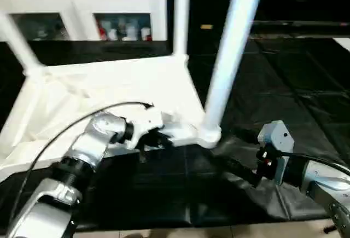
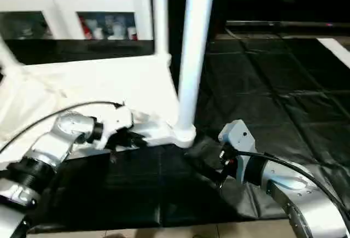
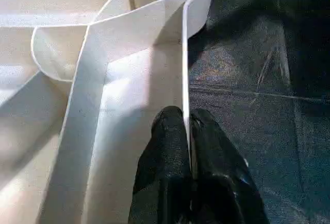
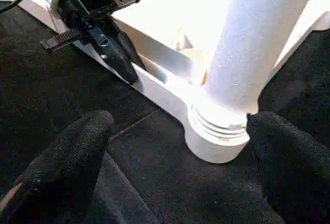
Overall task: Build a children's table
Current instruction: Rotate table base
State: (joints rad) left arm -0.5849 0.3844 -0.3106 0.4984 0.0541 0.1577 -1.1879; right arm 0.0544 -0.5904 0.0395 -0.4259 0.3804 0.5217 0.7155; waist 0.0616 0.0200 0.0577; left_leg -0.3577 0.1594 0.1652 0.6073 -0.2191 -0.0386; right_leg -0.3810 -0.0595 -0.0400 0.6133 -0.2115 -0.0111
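Black mat (image 1: 284, 85) under inverted table top (image 1: 109, 85). Left gripper (image 3: 188, 131) clenched on rim; right gripper (image 4: 178, 147) released, leg (image 1: 229, 57) ahead of jaws. Step: leg tightening. Next: close, twist.

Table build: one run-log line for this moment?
left gripper: shut on table top rim | right gripper: open, short of nearest leg at corner socket | top upside down on black mat

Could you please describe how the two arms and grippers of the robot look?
Both forearms are silver metal cylinders with black joint rings. The left arm has a white wrist housing and a thin black cable arching over it. The right arm has a pale blue-grey wrist block. Each gripper has two black rounded fingers.
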